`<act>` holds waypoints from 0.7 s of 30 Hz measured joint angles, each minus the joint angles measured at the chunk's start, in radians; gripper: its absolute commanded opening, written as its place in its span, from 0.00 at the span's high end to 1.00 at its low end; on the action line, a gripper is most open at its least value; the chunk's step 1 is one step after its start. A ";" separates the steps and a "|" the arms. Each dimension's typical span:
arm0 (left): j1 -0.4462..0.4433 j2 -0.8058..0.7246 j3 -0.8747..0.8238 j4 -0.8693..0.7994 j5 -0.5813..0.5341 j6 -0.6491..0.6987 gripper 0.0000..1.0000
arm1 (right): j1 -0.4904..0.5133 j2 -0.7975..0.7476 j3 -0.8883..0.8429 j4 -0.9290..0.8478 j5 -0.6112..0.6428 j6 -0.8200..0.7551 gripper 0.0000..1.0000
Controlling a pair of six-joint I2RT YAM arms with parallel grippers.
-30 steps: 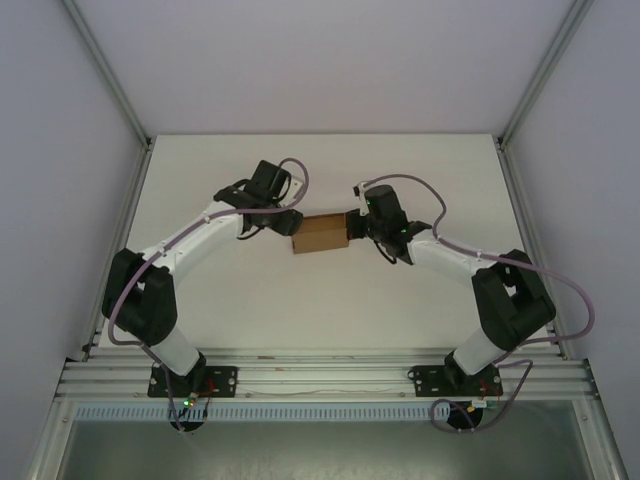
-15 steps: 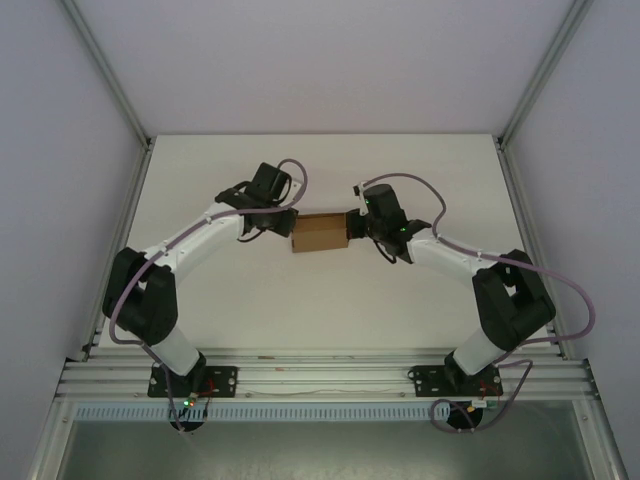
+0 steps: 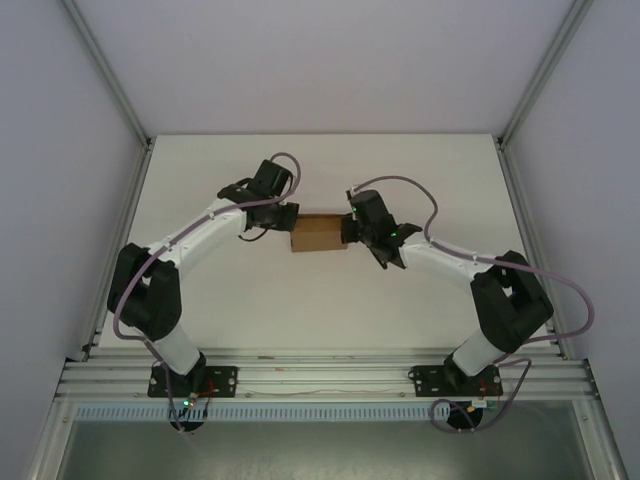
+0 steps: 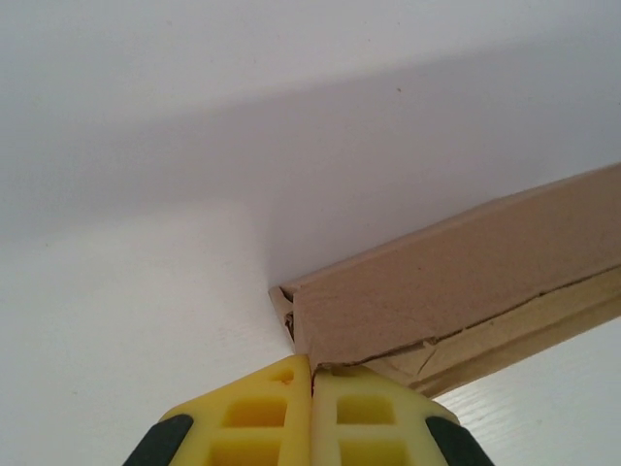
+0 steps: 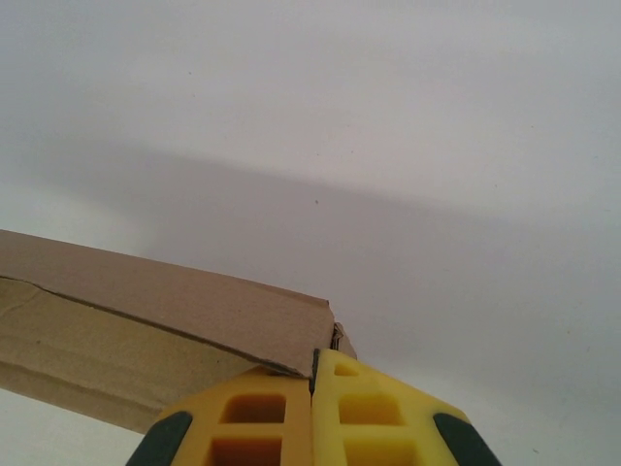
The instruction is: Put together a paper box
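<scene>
The paper box (image 3: 318,233) is a folded brown cardboard piece in the middle of the white table (image 3: 320,290), stretched between my two grippers. My left gripper (image 3: 288,222) is at its left end. In the left wrist view the yellow fingers (image 4: 262,413) are pressed together, and the box's (image 4: 466,262) corner edge runs into their seam. My right gripper (image 3: 350,231) is at the right end. There a cardboard panel (image 5: 146,301) lies over one finger (image 5: 252,408) and ends at the thin dark seam of the shut gripper (image 5: 312,354).
Aluminium frame rails (image 3: 130,210) run along both sides of the table, and a slotted rail (image 3: 320,375) carries the arm bases at the near edge. White walls close in the back and sides. Purple cables (image 3: 560,290) loop off both arms.
The right wrist has rotated and shifted slightly left against the box's end; the left wrist has turned slightly. The box has barely moved.
</scene>
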 measured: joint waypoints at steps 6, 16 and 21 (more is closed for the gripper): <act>0.028 0.021 0.029 -0.026 0.079 -0.136 1.00 | 0.032 0.000 0.000 -0.014 0.070 0.019 1.00; 0.119 0.058 0.053 -0.031 0.304 -0.254 1.00 | 0.043 0.000 0.000 -0.021 0.086 0.021 1.00; 0.121 0.086 0.106 -0.097 0.312 -0.256 1.00 | 0.043 0.000 0.000 -0.023 0.087 0.021 1.00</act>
